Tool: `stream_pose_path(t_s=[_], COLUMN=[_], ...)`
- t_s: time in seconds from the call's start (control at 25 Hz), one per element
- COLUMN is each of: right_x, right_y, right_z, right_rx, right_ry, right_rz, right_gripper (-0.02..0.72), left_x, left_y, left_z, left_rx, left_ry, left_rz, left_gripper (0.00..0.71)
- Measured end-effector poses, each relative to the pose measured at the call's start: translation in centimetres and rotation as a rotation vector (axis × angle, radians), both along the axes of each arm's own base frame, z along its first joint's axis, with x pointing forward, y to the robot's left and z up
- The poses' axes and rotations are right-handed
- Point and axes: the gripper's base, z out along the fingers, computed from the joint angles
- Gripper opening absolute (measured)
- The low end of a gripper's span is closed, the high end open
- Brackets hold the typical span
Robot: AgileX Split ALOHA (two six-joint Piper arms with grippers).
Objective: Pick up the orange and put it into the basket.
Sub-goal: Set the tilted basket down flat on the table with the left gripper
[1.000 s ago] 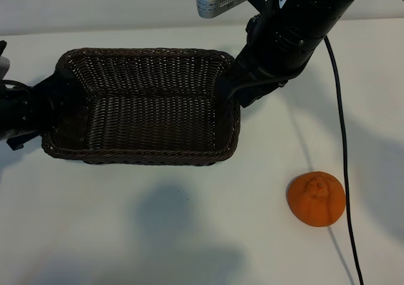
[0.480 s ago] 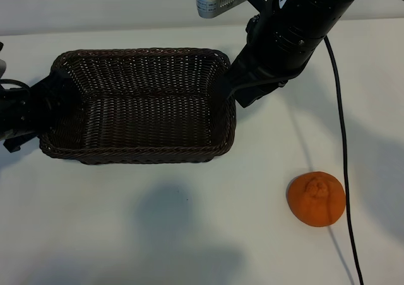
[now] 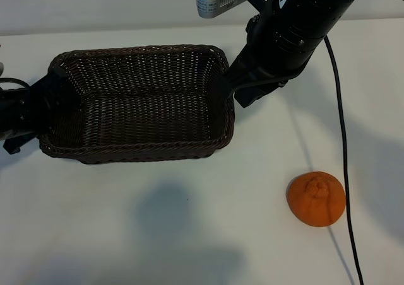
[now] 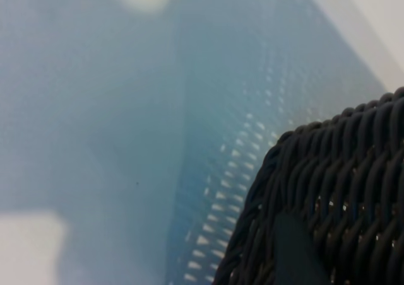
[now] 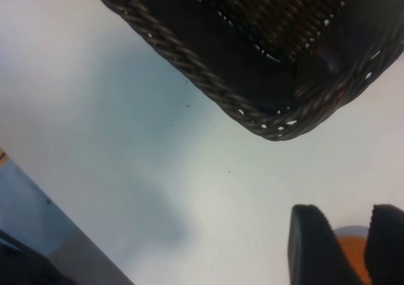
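Shifting a little toward nine o'clock since a second ago, the basket [image 3: 136, 102] is now lying with its right end slightly farther from the orange [image 3: 316, 198], which has not moved.

Reaching down from twelve o'clock in the exterior view, the right arm is pointing steeply downward, its gripper [image 3: 235, 86] hovering well above the table, clear of the basket's right end. Its fingers [image 5: 312, 247] are standing partly apart in the right wrist view (with a sliver of orange showing between them, farther off on the table), and they are not pinching the wicker.

Coming in from nine o'clock, the left gripper [image 3: 35, 108] is pressing up against the basket's left end, tilted downward. Its wrist camera is looking at the braided rim [image 4: 328, 171] from very close, with one dark finger [image 4: 297, 250] lying against the weave; whether it is clamping the wall cannot be told.

Nothing is sitting inside the basket. The orange is resting on the white table [image 3: 189, 222] at about four o'clock from the basket, well apart from it, beside a black cable [image 3: 344, 171].
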Motion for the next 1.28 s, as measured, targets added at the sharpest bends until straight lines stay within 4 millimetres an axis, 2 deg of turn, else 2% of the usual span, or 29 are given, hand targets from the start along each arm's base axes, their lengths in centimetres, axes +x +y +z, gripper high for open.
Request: stream_pose_path(t_s=[0.08,0.32,0.4,0.92,1.28], right_x=[0.0,0.0,0.0,0.0,0.0], right_y=[0.0,0.0,0.0,0.0,0.0], right_z=[0.0,0.0,0.0,0.0,0.0], right_rx=[0.000,0.000,0.000,0.000,0.000], right_ry=[0.000,0.000,0.000,0.000,0.000], right_rz=[0.000,-0.001,-0.001,0.000,0.000], right_gripper=[0.241,0.241,0.241,0.241,0.241], left_x=[0.0,0.1,0.1,0.0,-0.3], left_y=[-0.1,-0.4,-0.4,-0.8,-0.9], left_z=[0.0,0.1,0.1,0.3,1.5], left_rx=[-0.010,-0.044,-0.048,-0.070,-0.048], left_ry=[-0.002,-0.011,-0.012,-0.020,-0.052], left_rz=[-0.003,-0.016,-0.018,-0.058,-0.090], left_gripper=[0.432,0.576,0.590,0.592,0.592])
